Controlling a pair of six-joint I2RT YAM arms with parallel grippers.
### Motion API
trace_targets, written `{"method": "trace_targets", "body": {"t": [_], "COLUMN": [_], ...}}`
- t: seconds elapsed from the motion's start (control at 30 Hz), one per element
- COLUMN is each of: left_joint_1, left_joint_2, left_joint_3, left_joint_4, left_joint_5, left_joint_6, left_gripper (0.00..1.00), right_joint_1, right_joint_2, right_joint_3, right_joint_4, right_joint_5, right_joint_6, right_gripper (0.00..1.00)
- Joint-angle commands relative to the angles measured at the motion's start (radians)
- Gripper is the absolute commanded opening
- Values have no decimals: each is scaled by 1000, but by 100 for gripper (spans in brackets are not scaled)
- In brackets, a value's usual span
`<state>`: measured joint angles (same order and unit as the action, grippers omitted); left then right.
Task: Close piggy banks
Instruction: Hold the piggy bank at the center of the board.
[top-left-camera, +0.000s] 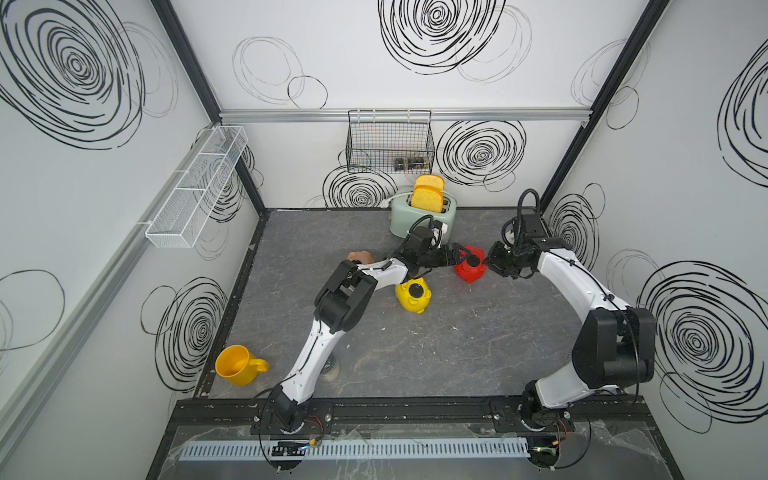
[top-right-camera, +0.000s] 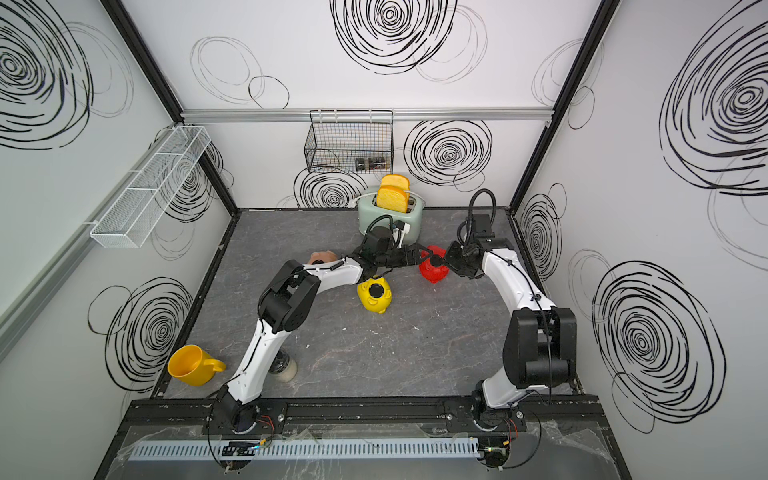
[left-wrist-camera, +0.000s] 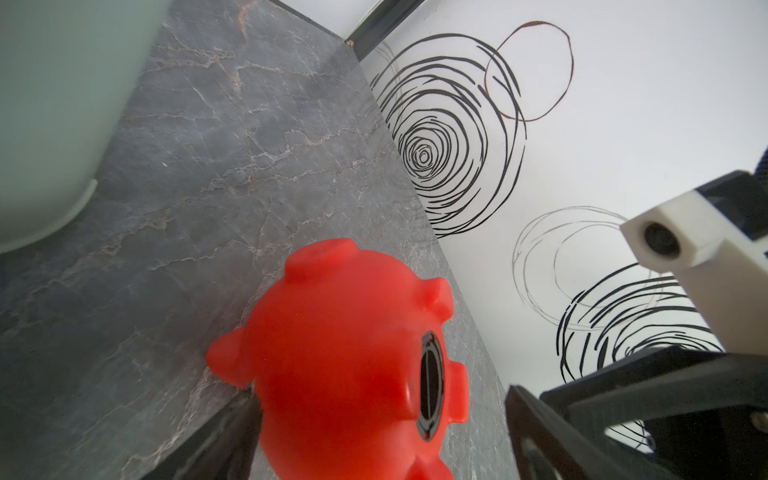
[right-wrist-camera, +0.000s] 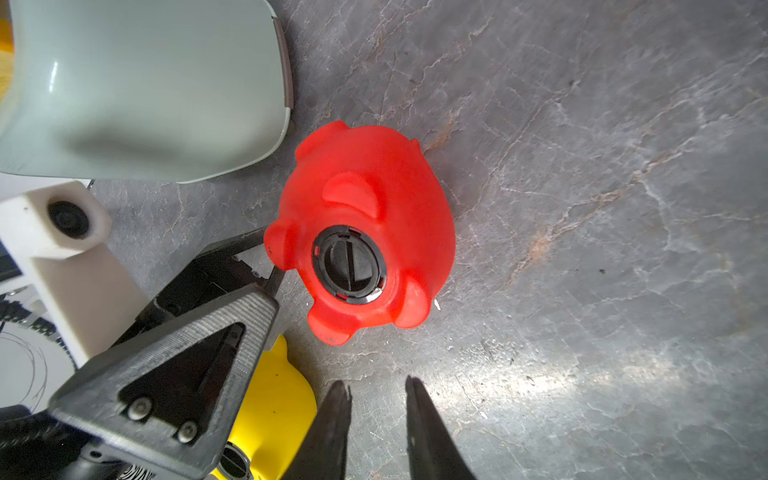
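The red piggy bank (top-left-camera: 469, 270) (top-right-camera: 434, 272) lies belly-up near the toaster, with a black round plug (right-wrist-camera: 349, 264) sitting in its belly hole. My left gripper (top-left-camera: 459, 259) (left-wrist-camera: 380, 395) is wide open with a finger on either side of the red pig; a gap shows at one finger. My right gripper (top-left-camera: 488, 264) (right-wrist-camera: 376, 384) hovers just beside the same pig, fingers a little apart and empty. The yellow piggy bank (top-left-camera: 412, 295) (right-wrist-camera: 274, 403) lies nearer the front with a black plug showing. The pale pink piggy bank (top-left-camera: 360, 257) is mostly hidden behind the left arm.
A mint-green toaster (top-left-camera: 424, 216) holding toast stands just behind the red pig. A yellow mug (top-left-camera: 239, 365) lies at the front left, and a small jar (top-left-camera: 330, 372) sits under the left arm. A wire basket (top-left-camera: 390, 143) and a white mesh shelf (top-left-camera: 195, 187) hang on the walls.
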<state>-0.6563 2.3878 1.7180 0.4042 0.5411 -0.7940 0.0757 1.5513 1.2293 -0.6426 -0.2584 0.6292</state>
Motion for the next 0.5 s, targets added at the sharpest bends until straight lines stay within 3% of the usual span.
{"method": "trace_targets", "body": {"t": [0.0,0.47], "left_joint_1": [4,-6], "left_joint_2": [-74,-202], "left_joint_3": [-17,-123], "left_joint_4": [54,62], "left_joint_5": [-4,-89], "left_joint_6": [22,109], "left_gripper": [95,95], "right_joint_1": [-4,-4], "right_joint_2": [-31,-46], "right_joint_3": [-20,-7], "right_joint_4": [1,7], "right_joint_5": [-15,-12], "right_joint_6": [-10,-75], "right_gripper": [28,30]}}
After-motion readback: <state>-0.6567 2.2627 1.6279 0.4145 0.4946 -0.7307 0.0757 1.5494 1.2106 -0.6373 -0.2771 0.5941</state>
